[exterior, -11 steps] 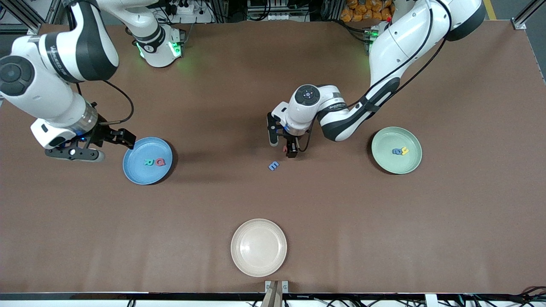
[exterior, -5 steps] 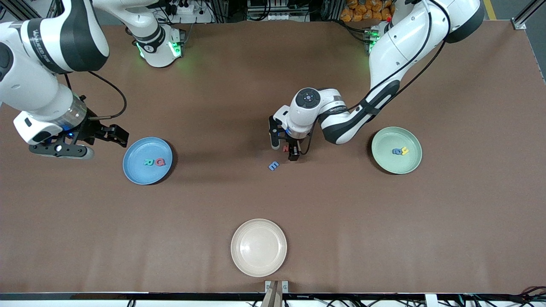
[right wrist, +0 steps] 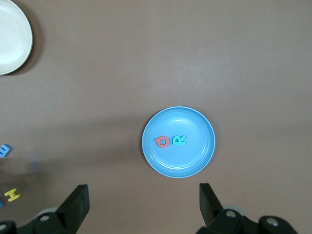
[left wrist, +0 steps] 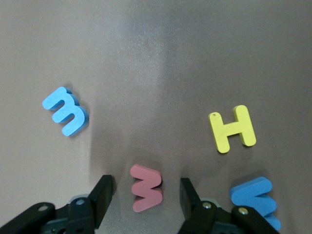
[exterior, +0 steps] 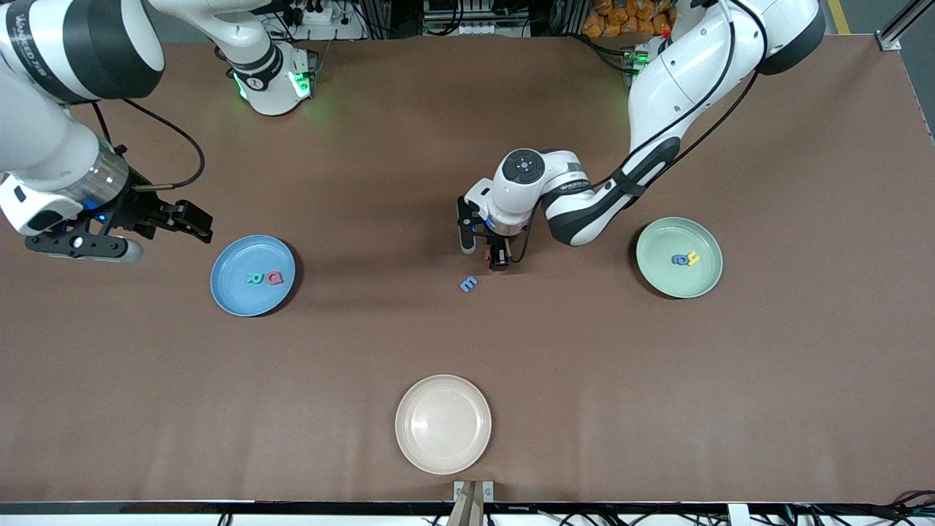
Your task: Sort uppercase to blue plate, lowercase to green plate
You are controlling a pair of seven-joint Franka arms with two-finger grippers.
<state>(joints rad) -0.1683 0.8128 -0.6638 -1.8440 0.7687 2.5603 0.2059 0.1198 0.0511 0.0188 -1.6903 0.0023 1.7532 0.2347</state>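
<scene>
Table [exterior: 657,409]: brown mat, the largest item, carrying three plates and a few loose foam letters.

Right arm: drawn up and away toward its own end of the table over the last second; it is still rising. Right gripper [exterior: 191,220]: over bare mat beside the blue plate, fingers spread wide, nothing between them.

Left arm: reaching to mid-table. Left gripper [left wrist: 146,200]: it has dropped low over the red w in this last second, and its fingers have drawn in from wider apart. They now flank the letter on both sides with a slim gap each way, not yet clamped. Judgement: the pick of the red w is in hand, destined for the green plate.

Blue plate [exterior: 226,292]: toward the right arm's end; holds the green R [exterior: 254,277] and red Q [exterior: 274,277] side by side.

Green plate [exterior: 661,281]: toward the left arm's end; holds a rounded blue letter [exterior: 680,258] touching a yellow hooked letter [exterior: 693,257].

Cream plate [exterior: 409,446]: nearest the front camera, unused.

Loose letters, mid-table: red w [left wrist: 146,187], between the left fingers; blue E [exterior: 468,283], nearer the front camera than that gripper; yellow H [left wrist: 232,128] and blue w [left wrist: 256,199], seen by the left wrist beside the red w.

Outstanding, by judgement: two capitals, two lowercase.
</scene>
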